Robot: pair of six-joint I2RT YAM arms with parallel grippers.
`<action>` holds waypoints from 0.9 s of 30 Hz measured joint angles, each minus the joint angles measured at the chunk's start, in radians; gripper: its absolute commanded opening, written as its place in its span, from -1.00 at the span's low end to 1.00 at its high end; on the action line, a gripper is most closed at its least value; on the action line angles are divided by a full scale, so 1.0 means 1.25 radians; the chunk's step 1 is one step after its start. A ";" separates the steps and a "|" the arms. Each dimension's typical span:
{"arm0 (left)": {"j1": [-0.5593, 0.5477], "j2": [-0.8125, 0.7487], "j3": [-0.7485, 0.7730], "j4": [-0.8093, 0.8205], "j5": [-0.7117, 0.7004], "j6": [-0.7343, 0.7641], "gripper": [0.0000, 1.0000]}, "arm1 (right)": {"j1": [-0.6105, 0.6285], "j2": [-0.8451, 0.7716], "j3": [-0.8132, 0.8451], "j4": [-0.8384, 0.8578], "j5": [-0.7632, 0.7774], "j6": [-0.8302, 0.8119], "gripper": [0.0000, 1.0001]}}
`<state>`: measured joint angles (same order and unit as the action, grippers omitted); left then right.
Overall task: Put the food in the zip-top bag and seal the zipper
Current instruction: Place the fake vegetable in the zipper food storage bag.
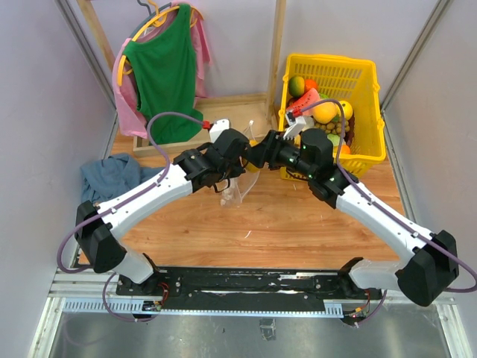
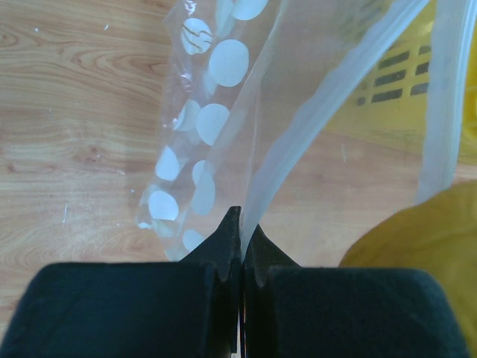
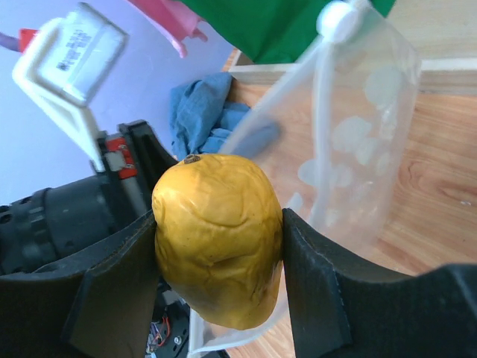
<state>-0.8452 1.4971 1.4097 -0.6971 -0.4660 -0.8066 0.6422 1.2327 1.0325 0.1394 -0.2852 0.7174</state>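
Work surface: table top (image 1: 283, 224) in warm, light wood grain, matt, with a few pale scuffs. Left wall (image 1: 37, 112), back wall (image 1: 238, 45) and right wall (image 1: 440, 112) are plain, pale lavender-grey panels. A grey metal strut (image 1: 86, 52) runs diagonally up the left corner, and another (image 1: 417, 52) up the right.

At the back stands a bare wooden post (image 1: 277, 45) on a wooden base board (image 1: 231, 101). A green shirt (image 1: 164, 74) on a yellow hanger (image 1: 149, 22) hangs back left, over a pink garment (image 1: 127, 104). A blue cloth (image 1: 112, 175) lies crumpled at the table's left edge, and a yellow slotted basket (image 1: 365, 97) sits back right.

Near edge: black rail (image 1: 246, 280), then grey sheet metal (image 1: 223, 332). Light is even and diffuse, shadows soft.
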 measured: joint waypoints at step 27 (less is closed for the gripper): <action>0.021 -0.080 -0.112 0.105 0.018 -0.030 -0.99 | 0.001 0.021 0.003 -0.100 -0.002 -0.070 0.83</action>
<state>-0.8192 1.3975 1.2701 -0.5655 -0.4435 -0.8440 0.6437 1.2587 1.0363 0.0147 -0.2874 0.6300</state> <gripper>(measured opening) 0.010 0.904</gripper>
